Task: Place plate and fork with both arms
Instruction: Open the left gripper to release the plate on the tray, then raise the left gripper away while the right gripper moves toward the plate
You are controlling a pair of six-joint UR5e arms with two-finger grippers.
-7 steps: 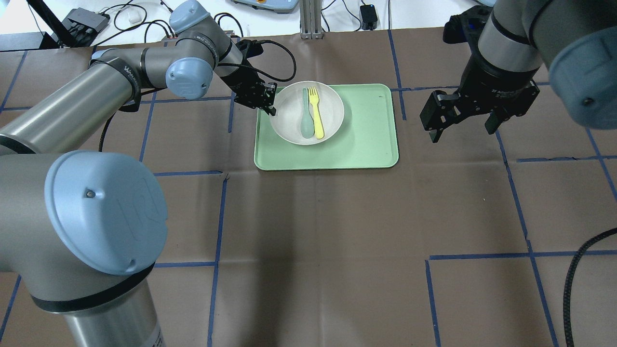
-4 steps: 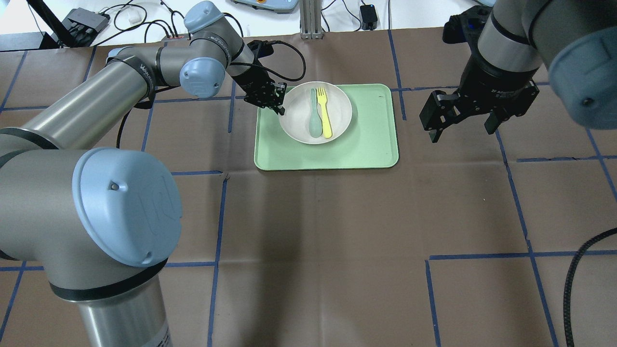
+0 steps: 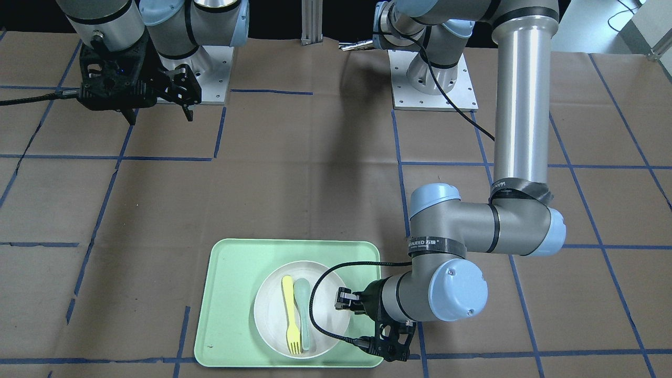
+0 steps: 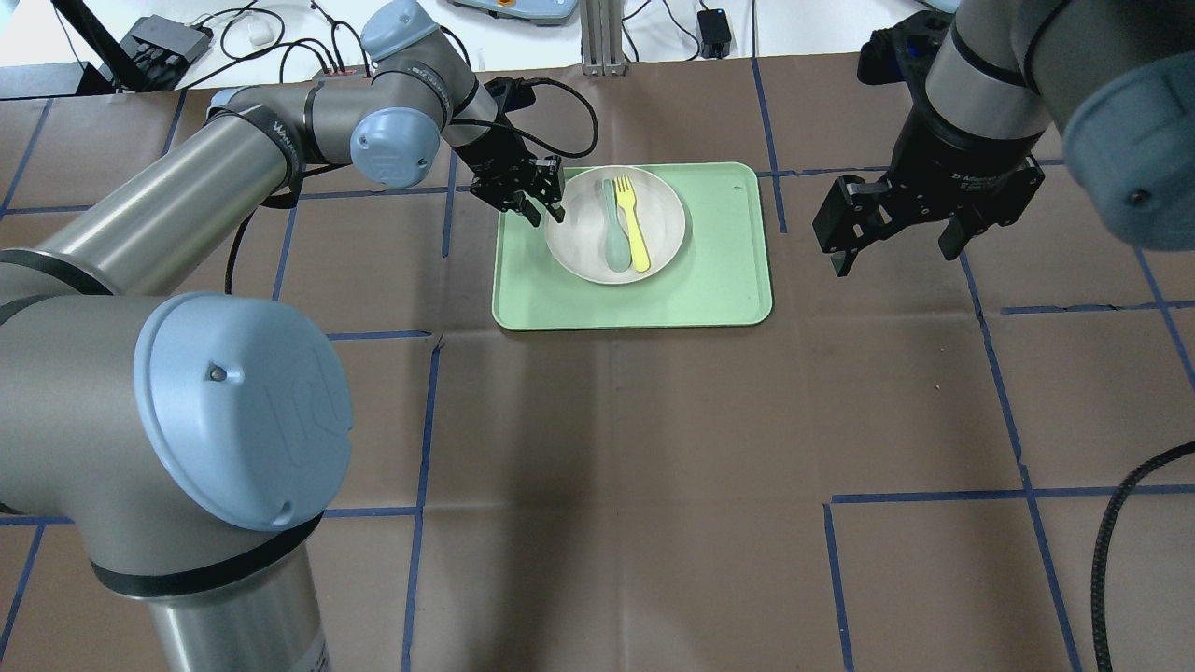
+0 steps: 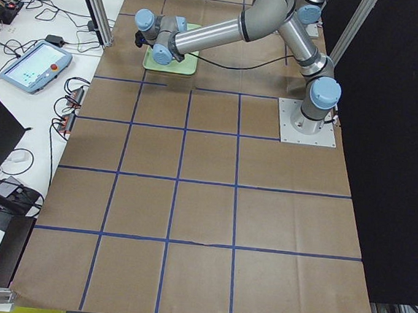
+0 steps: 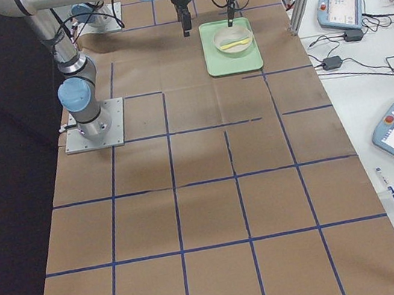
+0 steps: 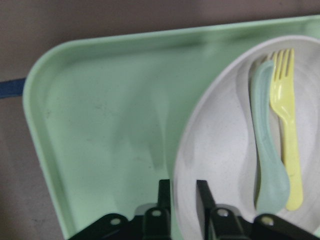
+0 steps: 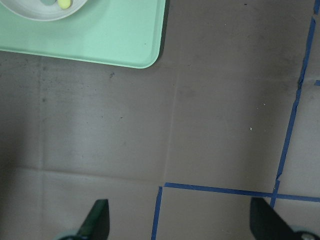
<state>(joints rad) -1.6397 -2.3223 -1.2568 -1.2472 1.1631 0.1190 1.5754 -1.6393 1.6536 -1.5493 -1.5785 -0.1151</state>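
Note:
The off-white plate (image 4: 579,233) sits on the mint-green tray (image 4: 709,271), toward its far left. The pale-yellow fork (image 4: 635,224) lies in the plate beside a grey-green spoon (image 4: 614,229). My left gripper (image 4: 546,213) is at the plate's left edge. In the left wrist view its fingers (image 7: 202,197) are partly open astride the plate's (image 7: 220,150) rim, with the fork (image 7: 287,125) further in. My right gripper (image 4: 896,247) is open and empty. It hangs above bare table to the right of the tray, also seen in the front view (image 3: 157,118).
The tray (image 3: 231,294) lies at the table's far middle. The left wrist's black cable (image 3: 320,299) loops over the plate. A thick black cable (image 4: 1120,523) hangs at the near right. Boxes and wires (image 4: 168,37) sit beyond the far edge.
My left gripper has moved right, and the plate with fork and spoon has shifted right on the tray with it. The right arm has not moved.

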